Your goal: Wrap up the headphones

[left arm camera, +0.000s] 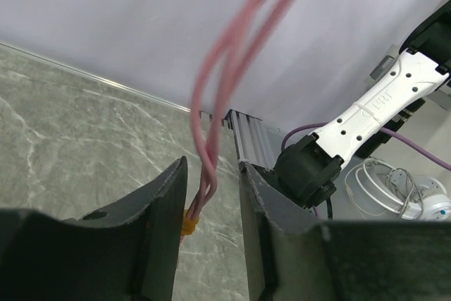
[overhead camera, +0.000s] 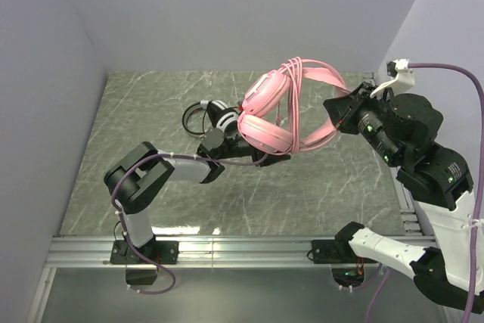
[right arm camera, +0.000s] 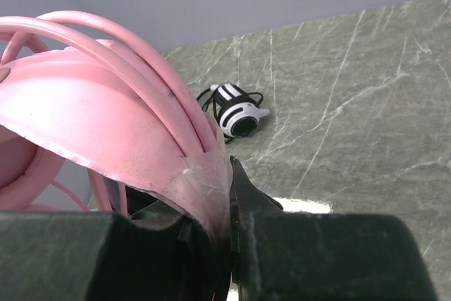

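Observation:
The pink headphones (overhead camera: 266,115) hang in the air over the middle of the table, with the pink cable (overhead camera: 297,85) wound several times across the headband. My right gripper (overhead camera: 338,111) is shut on the headband (right arm camera: 106,125) and holds it up. My left gripper (overhead camera: 261,158) sits just below the ear cups. Its jaws stand open around two strands of the pink cable (left arm camera: 225,68), which run down beside the left finger (left arm camera: 165,209) to a yellow piece (left arm camera: 189,223). The black and white headphones (overhead camera: 214,115) lie on the table behind, with their black cable bunched beside them; they also show in the right wrist view (right arm camera: 239,112).
The marble table top (overhead camera: 151,134) is walled on the left and at the back. An aluminium rail (overhead camera: 242,247) runs along the near edge. In the left wrist view the right arm's white link (left arm camera: 380,100) and a purple cable (left arm camera: 423,156) stand beyond the table's right edge.

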`<action>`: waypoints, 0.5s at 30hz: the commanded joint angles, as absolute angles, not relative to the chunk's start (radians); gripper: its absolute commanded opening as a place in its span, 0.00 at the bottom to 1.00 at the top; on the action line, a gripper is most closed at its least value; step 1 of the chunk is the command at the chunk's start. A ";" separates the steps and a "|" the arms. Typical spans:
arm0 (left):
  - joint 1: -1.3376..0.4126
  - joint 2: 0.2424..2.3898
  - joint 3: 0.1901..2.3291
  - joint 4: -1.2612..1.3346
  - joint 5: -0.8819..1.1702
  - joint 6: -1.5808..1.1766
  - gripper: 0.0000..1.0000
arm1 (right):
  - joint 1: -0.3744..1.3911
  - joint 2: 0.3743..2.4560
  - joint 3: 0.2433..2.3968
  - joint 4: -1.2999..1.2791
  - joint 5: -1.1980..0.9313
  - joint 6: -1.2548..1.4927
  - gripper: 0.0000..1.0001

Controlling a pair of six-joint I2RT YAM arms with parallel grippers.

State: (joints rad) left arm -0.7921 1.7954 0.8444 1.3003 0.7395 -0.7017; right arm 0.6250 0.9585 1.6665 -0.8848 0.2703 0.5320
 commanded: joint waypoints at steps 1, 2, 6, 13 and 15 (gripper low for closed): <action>-0.801 1.805 0.851 1.393 0.729 -0.681 0.41 | 0.630 0.946 1.736 -0.753 0.294 0.595 0.00; -0.802 1.804 0.847 1.396 0.727 -0.680 0.43 | 0.629 0.946 1.738 -0.752 0.301 0.595 0.00; -0.805 1.813 0.830 1.411 0.726 -0.686 0.42 | 0.629 0.950 1.752 -0.755 0.319 0.600 0.00; -0.816 1.815 0.784 1.488 0.693 -0.750 0.28 | 0.629 0.925 1.694 -0.718 0.428 0.627 0.00; -0.830 1.799 0.775 1.451 0.669 -0.746 0.24 | 0.627 0.916 1.658 -0.697 0.474 0.641 0.00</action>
State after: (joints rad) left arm -0.8101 1.8111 0.7933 1.3048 0.7055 -0.7269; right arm 0.6250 0.9482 1.6653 -0.8806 0.3782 0.5491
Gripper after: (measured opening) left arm 0.257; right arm 0.180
